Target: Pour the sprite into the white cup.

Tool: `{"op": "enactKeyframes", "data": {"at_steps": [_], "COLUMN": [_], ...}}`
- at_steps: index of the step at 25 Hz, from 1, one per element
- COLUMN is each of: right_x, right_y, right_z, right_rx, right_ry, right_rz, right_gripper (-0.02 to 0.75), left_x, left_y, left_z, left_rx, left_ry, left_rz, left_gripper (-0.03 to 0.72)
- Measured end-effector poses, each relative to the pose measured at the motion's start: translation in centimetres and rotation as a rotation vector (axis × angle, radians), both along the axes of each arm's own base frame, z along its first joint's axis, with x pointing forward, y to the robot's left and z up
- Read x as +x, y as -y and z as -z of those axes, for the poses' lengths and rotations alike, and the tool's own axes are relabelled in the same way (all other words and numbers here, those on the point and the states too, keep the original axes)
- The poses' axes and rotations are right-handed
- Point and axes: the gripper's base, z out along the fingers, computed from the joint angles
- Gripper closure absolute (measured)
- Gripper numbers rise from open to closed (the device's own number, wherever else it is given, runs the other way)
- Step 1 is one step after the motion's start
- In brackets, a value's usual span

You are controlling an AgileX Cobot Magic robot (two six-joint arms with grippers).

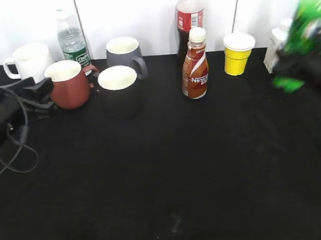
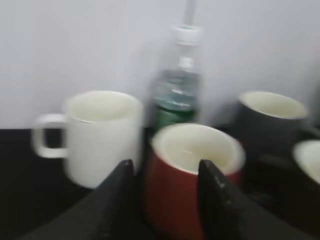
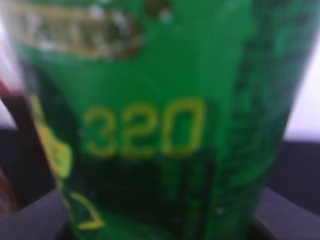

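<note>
The sprite (image 1: 310,8) is a bright-green bottle at the far right edge, lifted off the table, tilted and blurred. My right gripper (image 1: 303,64) is shut on it; its green label (image 3: 160,120) fills the right wrist view and hides the fingers. The white cup (image 1: 31,60) stands at the back left with its handle to the left. It also shows in the left wrist view (image 2: 100,135). My left gripper (image 1: 44,90) is open and low at the left. Its two dark fingers (image 2: 165,172) frame a red mug (image 2: 190,190), with the white cup just behind and to the left.
The red mug (image 1: 69,85), a dark mug (image 1: 119,90) and a grey mug (image 1: 124,50) cluster at the back left with a water bottle (image 1: 72,41). A cola bottle (image 1: 190,17), a Nescafe bottle (image 1: 195,67) and a yellow cup (image 1: 237,54) stand at the back right.
</note>
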Motion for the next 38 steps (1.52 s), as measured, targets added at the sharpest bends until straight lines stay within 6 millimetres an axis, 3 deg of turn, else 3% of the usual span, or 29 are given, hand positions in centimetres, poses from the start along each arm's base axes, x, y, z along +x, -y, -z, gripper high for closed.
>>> {"op": "enactKeyframes", "data": {"at_steps": [4,6,8,11,14,17,20,23,25,28,31,33,34,35,38], "right_x": [3.7,4.7,5.4,5.4,3.3,0.2,-1.9,-2.9,-4.7,-8.3,-13.6,-18.9,-21.5,-24.2,-30.1], "right_y": [-0.5,-0.6,-0.6,-0.6,-0.5,0.1,0.1,-1.0,-1.2,-1.4,-0.7,0.0,0.4,0.8,1.7], "right_z": [4.8,5.7,5.8,6.2,6.3,5.0,1.7,-3.0,-5.6,-10.9,-18.1,-21.3,-22.1,-22.2,-19.7], "right_rx": [0.007,0.006,0.002,-0.004,-0.010,-0.014,-0.033,-0.134,-0.134,-0.089,-0.070,-0.054,-0.047,-0.042,-0.046], "right_ry": [-0.011,-0.005,0.003,-0.031,-0.099,-0.230,-0.587,-1.003,-1.214,-1.260,-1.034,-0.849,-0.766,-0.707,-0.652], "right_rz": [-0.025,-0.026,-0.032,-0.034,-0.030,0.004,0.012,0.024,0.025,-0.038,-0.057,-0.064,-0.067,-0.070,-0.063], "right_gripper": [0.344,0.337,0.260,0.167,0.148,0.148,0.148,0.148,0.148,0.148,0.148,0.148,0.148,0.148,0.148], "left_x": [0.0,0.0,0.0,0.0,-0.1,-0.4,-1.2,-0.9,-2.0,-5.4,-10.4,-15.6,-18.9,-21.3,-26.9], "left_y": [0.1,0.1,0.1,0.1,0.2,0.7,0.7,1.4,1.7,1.2,-0.1,-2.0,-3.4,-4.4,-7.1], "left_z": [0.0,0.0,0.0,0.0,0.0,0.8,0.9,-1.8,-3.5,-7.0,-15.0,-18.9,-19.9,-19.6,-16.2], "left_rx": [0.002,0.003,0.003,0.005,0.006,0.003,0.060,0.256,0.415,0.482,0.305,0.225,0.191,0.179,0.160], "left_ry": [0.000,0.000,0.000,0.000,0.001,-0.102,-0.372,-0.842,-1.171,-1.379,-1.145,-0.942,-0.826,-0.755,-0.578], "left_rz": [0.007,0.009,0.011,0.017,0.020,0.062,0.048,-0.018,-0.039,-0.015,0.024,0.043,0.047,0.043,0.013], "left_gripper": [0.354,0.354,0.354,0.354,0.354,0.294,0.232,0.228,0.228,0.228,0.228,0.228,0.225,0.225,0.221]}}
